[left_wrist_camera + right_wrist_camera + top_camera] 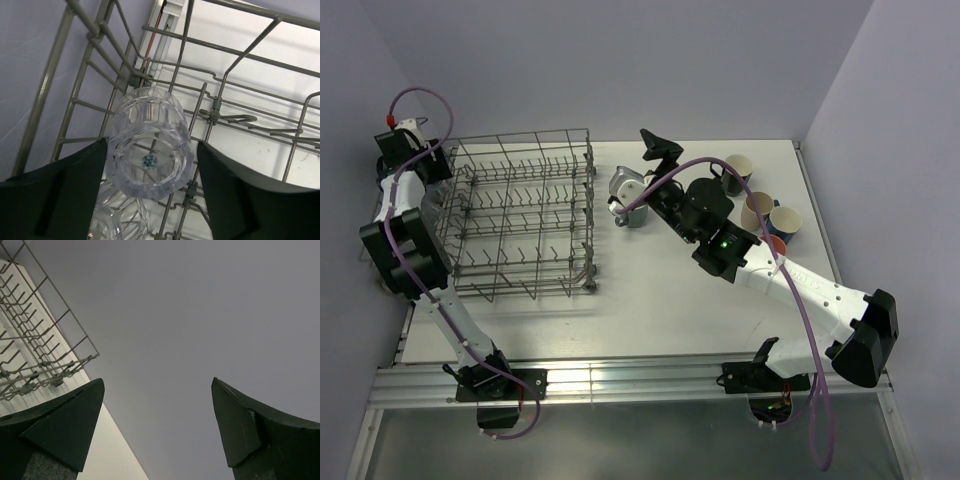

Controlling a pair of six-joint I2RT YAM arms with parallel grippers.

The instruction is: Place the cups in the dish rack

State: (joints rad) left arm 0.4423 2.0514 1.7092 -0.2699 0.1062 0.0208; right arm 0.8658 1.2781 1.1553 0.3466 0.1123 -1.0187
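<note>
**Clear tumbler sitting in the rack's 10 o'clock corner, right pincer gaping**

The left gripper (151,145) is hanging over the 10 o'clock corner of the dish rack (588,200). Its fingers are flanking a clear tumbler (150,160) inside the wires, and whether they are pressing it cannot be told. A second tumbler (114,226) is lying at its 7 o'clock. A grey mug (630,203) is sitting at the rack's 3 o'clock. The right gripper (157,381) is standing wide apart, holding nothing. Other mugs (757,208) are clustering at its 4 o'clock.

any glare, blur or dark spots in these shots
Top view: glare on the front rail, soft shadow beneath the rack. Left wrist: tumbler crisp with bright highlights, left fingers near-black. Right wrist: right fingers equally dark, rack sharp, wall flat grey.
</note>
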